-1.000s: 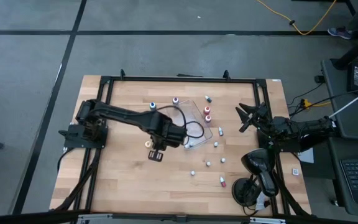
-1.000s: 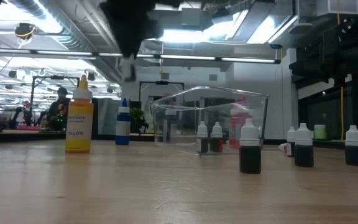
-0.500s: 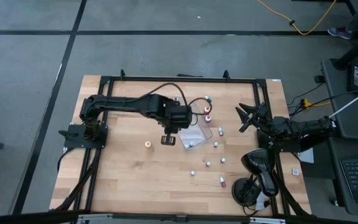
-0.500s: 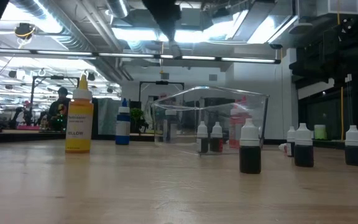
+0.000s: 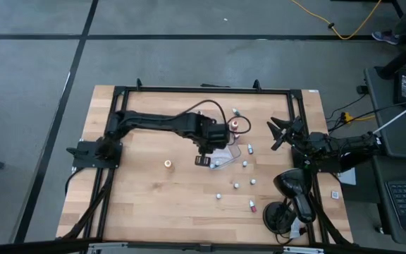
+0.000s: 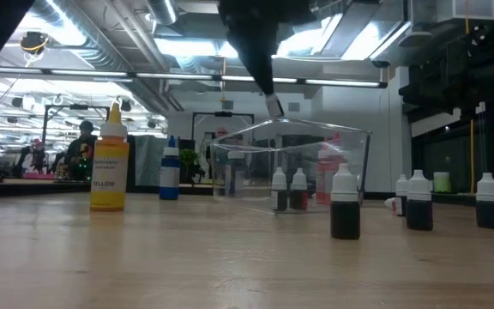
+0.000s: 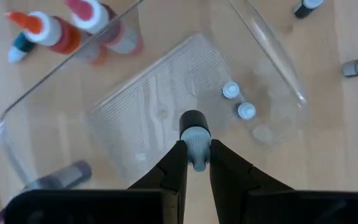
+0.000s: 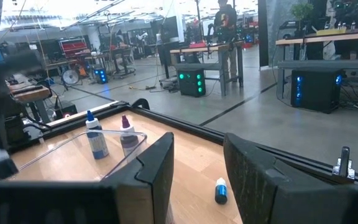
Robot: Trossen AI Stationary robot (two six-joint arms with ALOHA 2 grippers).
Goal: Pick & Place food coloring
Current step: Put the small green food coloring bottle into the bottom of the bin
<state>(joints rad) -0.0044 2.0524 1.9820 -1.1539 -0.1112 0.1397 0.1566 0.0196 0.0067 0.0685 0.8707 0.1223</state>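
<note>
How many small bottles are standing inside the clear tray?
2. One bottle and its neighbour stand side by side on the clear tray floor. A third bottle is held in the left pincer above it. The red bottle by the wall seems outside.

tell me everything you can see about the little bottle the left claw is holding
The small bottle has a dark body and a pale grey cap. The left claw is shut on it, gripping at the cap end. It hangs in the air above the clear tray, touching nothing but the fingers. Two similar bottles already stand inside.
</note>
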